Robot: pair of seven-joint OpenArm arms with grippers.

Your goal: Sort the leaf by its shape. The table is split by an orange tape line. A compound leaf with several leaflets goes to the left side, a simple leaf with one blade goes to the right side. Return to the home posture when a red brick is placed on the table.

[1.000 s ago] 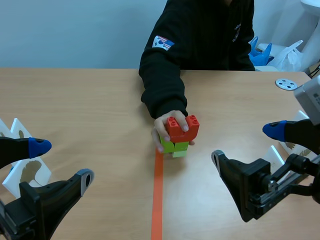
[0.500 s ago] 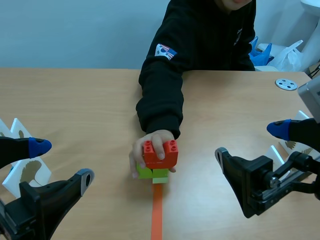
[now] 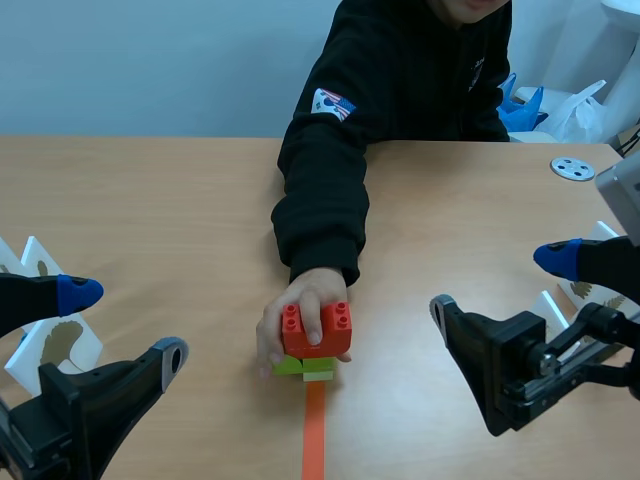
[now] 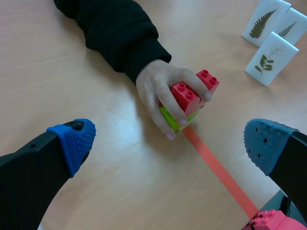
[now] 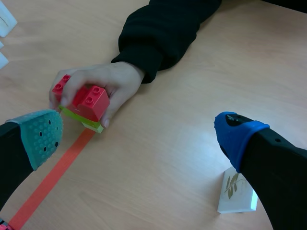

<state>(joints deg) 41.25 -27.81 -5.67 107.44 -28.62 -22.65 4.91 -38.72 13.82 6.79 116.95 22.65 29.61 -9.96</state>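
Observation:
A person's hand (image 3: 300, 312) holds a red brick (image 3: 318, 330) stacked on green bricks (image 3: 304, 367) at the far end of the orange tape line (image 3: 315, 435). The left wrist view shows the red brick (image 4: 194, 91) ahead of my open left gripper (image 4: 170, 143), and the right wrist view shows the same brick (image 5: 91, 101) in front of my open right gripper (image 5: 139, 136). Low at the left my left gripper (image 3: 120, 325) holds nothing; my right gripper (image 3: 500, 285), low at the right, holds nothing either. White leaf cards stand at the left (image 3: 55, 338) and the right (image 3: 590, 290).
The person's black sleeve (image 3: 325, 200) reaches across the table's middle. Three leaf cards (image 4: 271, 57) stand beyond the brick in the left wrist view. One card (image 5: 237, 191) lies beside my right finger. A round white disc (image 3: 573, 168) sits far right.
The person's hand has slid the brick stack toward me along the tape line, from mid-table to the tape's end. Both arms have stayed nearly still, grippers open.

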